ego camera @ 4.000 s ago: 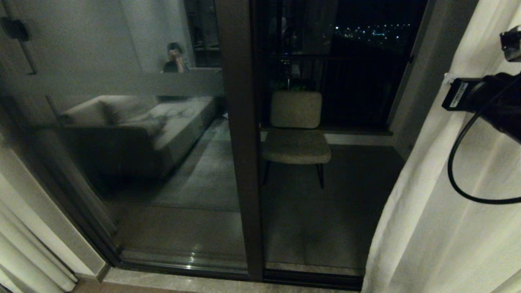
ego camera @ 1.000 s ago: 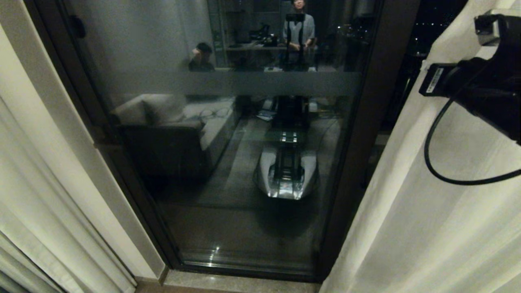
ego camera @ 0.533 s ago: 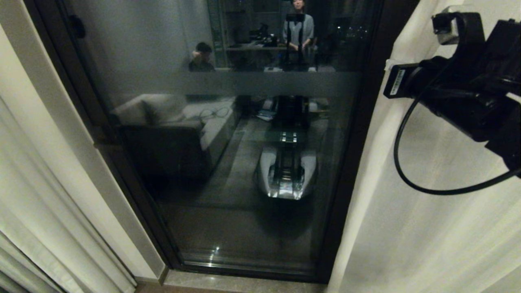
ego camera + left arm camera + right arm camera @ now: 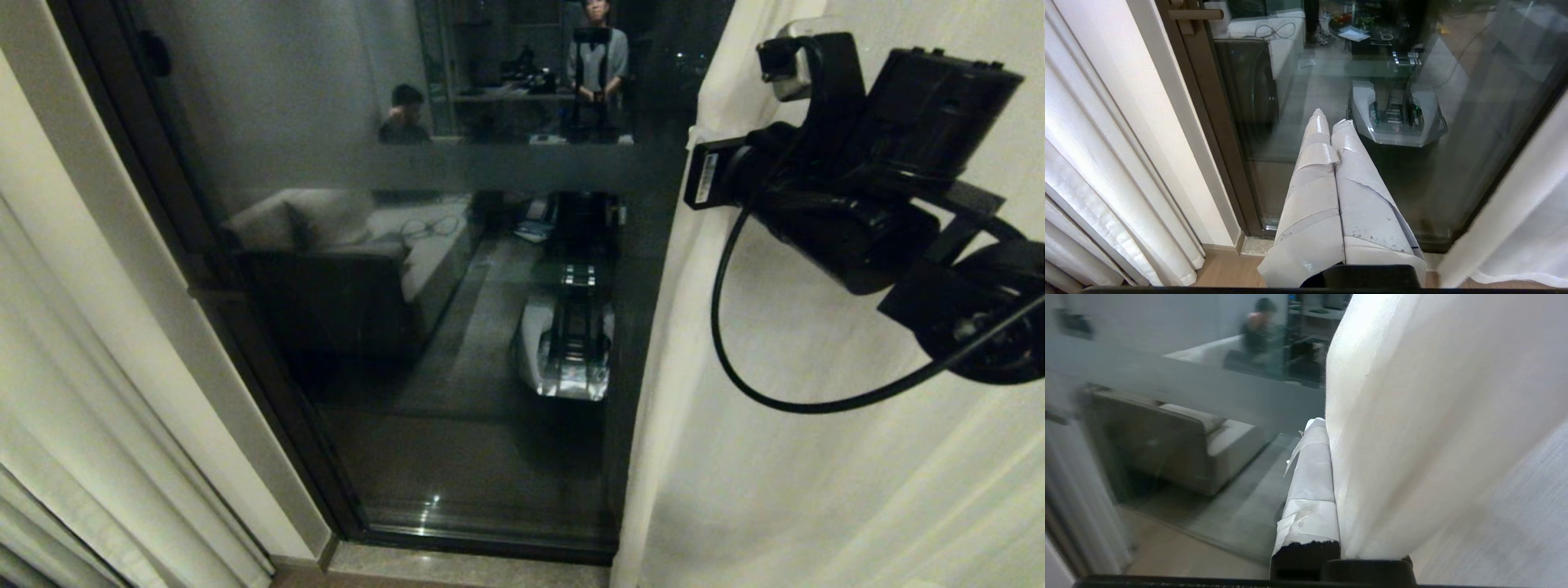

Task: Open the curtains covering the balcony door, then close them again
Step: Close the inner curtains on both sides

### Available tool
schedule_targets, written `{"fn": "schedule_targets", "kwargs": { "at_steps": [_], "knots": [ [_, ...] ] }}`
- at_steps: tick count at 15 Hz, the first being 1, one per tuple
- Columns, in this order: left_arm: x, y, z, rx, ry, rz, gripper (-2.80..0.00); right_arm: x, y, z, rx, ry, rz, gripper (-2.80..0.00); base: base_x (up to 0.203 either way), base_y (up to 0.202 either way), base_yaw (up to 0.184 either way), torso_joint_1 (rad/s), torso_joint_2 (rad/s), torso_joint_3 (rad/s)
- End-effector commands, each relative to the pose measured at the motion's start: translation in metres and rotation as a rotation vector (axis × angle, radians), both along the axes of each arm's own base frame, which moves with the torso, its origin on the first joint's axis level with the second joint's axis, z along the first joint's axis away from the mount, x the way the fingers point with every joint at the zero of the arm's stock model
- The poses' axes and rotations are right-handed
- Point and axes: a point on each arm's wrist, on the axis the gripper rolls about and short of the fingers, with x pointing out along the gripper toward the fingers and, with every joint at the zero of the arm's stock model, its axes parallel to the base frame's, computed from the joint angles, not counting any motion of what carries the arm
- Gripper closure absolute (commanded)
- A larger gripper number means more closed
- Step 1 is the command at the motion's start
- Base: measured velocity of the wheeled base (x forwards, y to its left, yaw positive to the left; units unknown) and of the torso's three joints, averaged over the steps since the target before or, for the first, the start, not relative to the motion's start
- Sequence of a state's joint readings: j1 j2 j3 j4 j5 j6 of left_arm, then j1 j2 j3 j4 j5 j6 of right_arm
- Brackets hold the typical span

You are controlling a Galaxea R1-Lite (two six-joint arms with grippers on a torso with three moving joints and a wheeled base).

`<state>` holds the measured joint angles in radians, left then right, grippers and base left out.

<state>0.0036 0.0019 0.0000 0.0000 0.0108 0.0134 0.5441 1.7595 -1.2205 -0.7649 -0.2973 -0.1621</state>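
The fingers (image 4: 1308, 486) of the right gripper (image 4: 1331, 490) are pinching a fold of the right curtain panel (image 4: 1412, 428); in the right wrist view only 1 taped finger is showing, the cream cloth bulging over the other and hiding it. Beyond it the glass of the balcony door (image 4: 1180, 396) is mirroring a sofa and a seated person.

In the head view the right arm (image 4: 857, 204) is reaching across the upper right, its black cable looping below, and is blocking part of the right curtain panel (image 4: 816, 490), whose leading edge is overlapping the right side of the balcony door (image 4: 408, 286). The frosted band (image 4: 490, 167) is crossing the pane. The left curtain panel (image 4: 73, 425) is hanging gathered beyond the door's left frame. The glass is reflecting the robot's base and a standing person.

In the left wrist view the left gripper (image 4: 1333, 126) is hanging free in front of the door (image 4: 1290, 102), its 2 taped fingers pressed together on nothing, with the left curtain panel (image 4: 1106, 163) bunched at the frame and the right curtain panel (image 4: 1515, 212) at the other side.
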Motion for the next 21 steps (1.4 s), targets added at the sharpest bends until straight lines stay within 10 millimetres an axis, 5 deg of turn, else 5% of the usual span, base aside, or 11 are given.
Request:
{"fn": "schedule_targets", "kwargs": {
  "at_steps": [1, 7, 13, 21],
  "knots": [
    [0.000, 0.000, 0.000, 0.000, 0.000, 0.001, 0.00, 0.009, 0.019, -0.009, -0.009, 0.012, 0.029, 0.00, 0.000, 0.000, 0.000, 0.000, 0.00, 0.000],
    [0.000, 0.000, 0.000, 0.000, 0.000, 0.000, 0.00, 0.013, 0.053, -0.020, -0.032, 0.017, 0.084, 0.00, 0.000, 0.000, 0.000, 0.000, 0.00, 0.000],
    [0.000, 0.000, 0.000, 0.000, 0.000, -0.001, 0.00, 0.018, 0.065, -0.029, -0.027, 0.011, 0.099, 0.00, 0.000, 0.000, 0.000, 0.000, 0.00, 0.000],
    [0.000, 0.000, 0.000, 0.000, 0.000, -0.001, 0.00, 0.054, 0.022, -0.022, -0.007, -0.017, -0.039, 0.00, 0.000, 0.000, 0.000, 0.000, 0.00, 0.000]
  ]
}}
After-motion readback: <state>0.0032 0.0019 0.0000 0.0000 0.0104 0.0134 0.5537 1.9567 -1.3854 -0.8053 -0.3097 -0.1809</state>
